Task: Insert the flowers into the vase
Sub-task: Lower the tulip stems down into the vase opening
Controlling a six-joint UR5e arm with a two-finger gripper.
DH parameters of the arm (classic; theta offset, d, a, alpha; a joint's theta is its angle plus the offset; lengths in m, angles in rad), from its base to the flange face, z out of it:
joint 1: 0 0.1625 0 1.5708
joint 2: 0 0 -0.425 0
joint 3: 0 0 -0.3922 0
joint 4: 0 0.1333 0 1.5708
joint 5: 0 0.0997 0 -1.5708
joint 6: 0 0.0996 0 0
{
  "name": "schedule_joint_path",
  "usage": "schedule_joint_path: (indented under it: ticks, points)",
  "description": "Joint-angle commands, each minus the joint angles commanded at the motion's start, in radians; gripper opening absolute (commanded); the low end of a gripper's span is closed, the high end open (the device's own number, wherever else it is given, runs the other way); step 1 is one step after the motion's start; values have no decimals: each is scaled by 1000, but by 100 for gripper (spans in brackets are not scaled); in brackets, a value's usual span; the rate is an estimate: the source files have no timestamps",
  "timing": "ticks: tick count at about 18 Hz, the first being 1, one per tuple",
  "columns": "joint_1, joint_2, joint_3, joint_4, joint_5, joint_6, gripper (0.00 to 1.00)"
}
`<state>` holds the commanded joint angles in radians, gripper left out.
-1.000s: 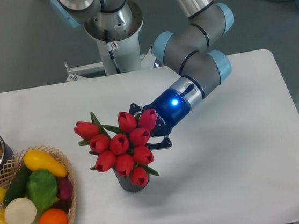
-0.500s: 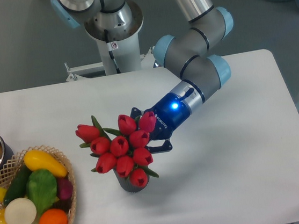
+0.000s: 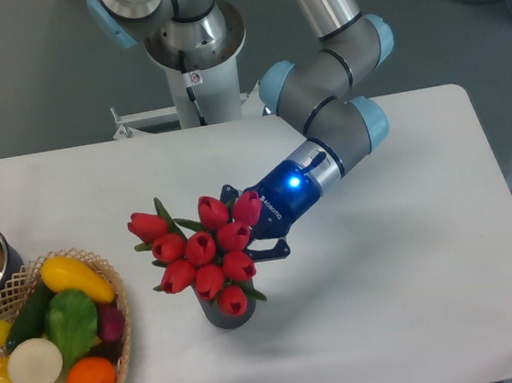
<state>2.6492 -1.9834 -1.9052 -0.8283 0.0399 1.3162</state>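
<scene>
flowers (image 3: 203,251): bunch of about ten red tulips, buds closed, green leaves poking out at the sides; tilted, heads fanned toward the upper left, lowest bud right over the vase mouth; stems hidden behind the buds
vase (image 3: 228,313): small dark grey cylinder, upright on the white table, near its middle; only the lower front shows, the mouth covered by the buds

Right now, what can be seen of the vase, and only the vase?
Only the lower part of the vase shows: a small dark grey cylinder standing upright on the white table, right of the wicker basket. The red tulips cover its mouth and upper wall. The gripper sits behind the blooms, its jaws partly hidden. Whether it touches the vase cannot be told.
</scene>
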Motion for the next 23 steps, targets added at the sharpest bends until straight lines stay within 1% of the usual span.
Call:
schedule_joint_path:
  ticks: [2,5,12,19,23]
  points:
    - [-2,-2,-2,0,0,0,12]
    - [0,-2,-5,0,38,6,12]
    - [2,-9,-9,0,41,9,12]
    - [0,-31,-20,2,38,83,12]
    - [3,-29,-20,0,37,87,13]
